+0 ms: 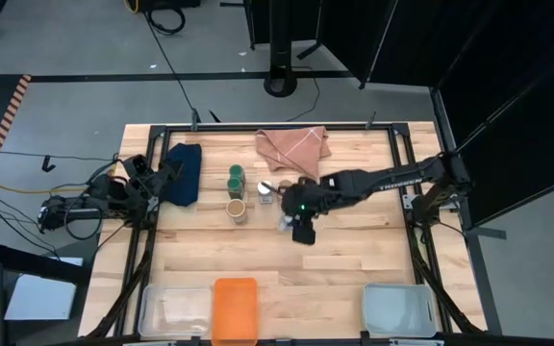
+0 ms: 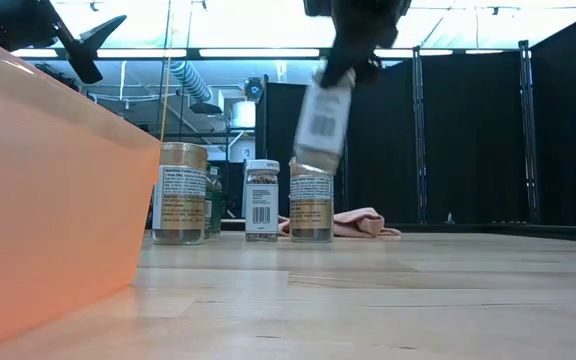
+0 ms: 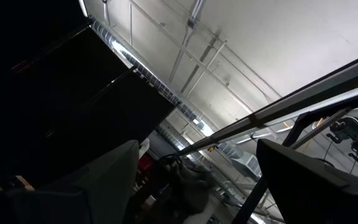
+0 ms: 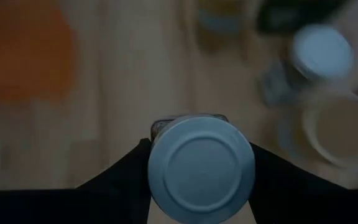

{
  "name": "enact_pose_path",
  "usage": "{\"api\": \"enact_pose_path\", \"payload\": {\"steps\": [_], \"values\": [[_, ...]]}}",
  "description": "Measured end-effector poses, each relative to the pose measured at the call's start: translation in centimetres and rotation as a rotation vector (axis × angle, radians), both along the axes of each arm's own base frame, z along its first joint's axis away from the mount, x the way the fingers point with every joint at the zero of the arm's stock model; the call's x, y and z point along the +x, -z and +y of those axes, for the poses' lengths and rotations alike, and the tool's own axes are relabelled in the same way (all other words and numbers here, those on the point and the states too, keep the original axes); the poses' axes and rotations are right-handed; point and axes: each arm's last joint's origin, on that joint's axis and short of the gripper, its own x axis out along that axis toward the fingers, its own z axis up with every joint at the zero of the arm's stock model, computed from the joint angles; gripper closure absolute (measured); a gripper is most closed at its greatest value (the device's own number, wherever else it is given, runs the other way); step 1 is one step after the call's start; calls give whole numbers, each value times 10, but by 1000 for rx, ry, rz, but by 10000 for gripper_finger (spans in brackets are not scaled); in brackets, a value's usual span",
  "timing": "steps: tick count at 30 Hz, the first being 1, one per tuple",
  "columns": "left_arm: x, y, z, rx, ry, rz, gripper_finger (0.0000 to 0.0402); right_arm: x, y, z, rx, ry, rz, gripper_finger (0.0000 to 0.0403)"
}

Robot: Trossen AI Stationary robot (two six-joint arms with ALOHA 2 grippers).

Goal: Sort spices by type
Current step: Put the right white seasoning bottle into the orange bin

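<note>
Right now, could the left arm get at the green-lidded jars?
Probably yes: the left hand is open and empty by the blue cloth, and the green-lidded jars stand just beyond it with nothing between.

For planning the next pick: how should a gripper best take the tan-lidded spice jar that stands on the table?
Probably from straight above, fingers closing on the round sides just below the lid. The tan-lidded spice jar stands upright, and green-lidded jars stand close behind it, so its left and right flanks look freest.
</note>
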Motion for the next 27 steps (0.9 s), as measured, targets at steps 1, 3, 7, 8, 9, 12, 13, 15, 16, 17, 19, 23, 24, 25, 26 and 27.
{"api": "enact_pose_path", "payload": {"steps": [1,3,7,8,9,12,13,15,16,17,19,23,24,25,26,27], "values": [[0,0,0,0,0,0,69,2,-2,6,3,-19,-32,194],[0,0,0,0,0,0,69,6,-6,15,-1,-72,-98,194],[0,0,0,0,0,0,69,11,-11,27,-33,-208,-189,194],[0,0,0,-3,-3,0,69,13,-12,28,-24,-243,-218,194],[0,0,0,-8,-10,0,69,15,-14,29,-9,-275,-246,194],[0,0,1,-17,-18,-1,69,22,-17,31,34,-333,-325,194],[0,0,1,-20,-19,-1,69,25,-18,32,41,-341,-365,194],[0,0,1,-25,-23,-1,69,30,-19,33,41,-357,-412,194],[0,1,1,-26,-23,2,69,34,-18,35,47,-373,-438,194],[0,1,1,-26,-23,6,69,36,-19,38,52,-382,-471,194],[1,1,1,-33,-18,10,69,42,-15,44,77,-400,-501,194],[2,3,1,-61,6,17,69,52,-8,56,146,-404,-557,194],[2,3,1,-62,17,20,69,56,-4,59,163,-391,-564,194],[3,3,0,-64,30,18,69,59,-3,62,188,-375,-588,194],[3,3,0,-63,39,17,69,61,-2,66,209,-363,-603,194],[3,3,0,-60,48,16,69,64,3,70,225,-349,-603,194]]}}
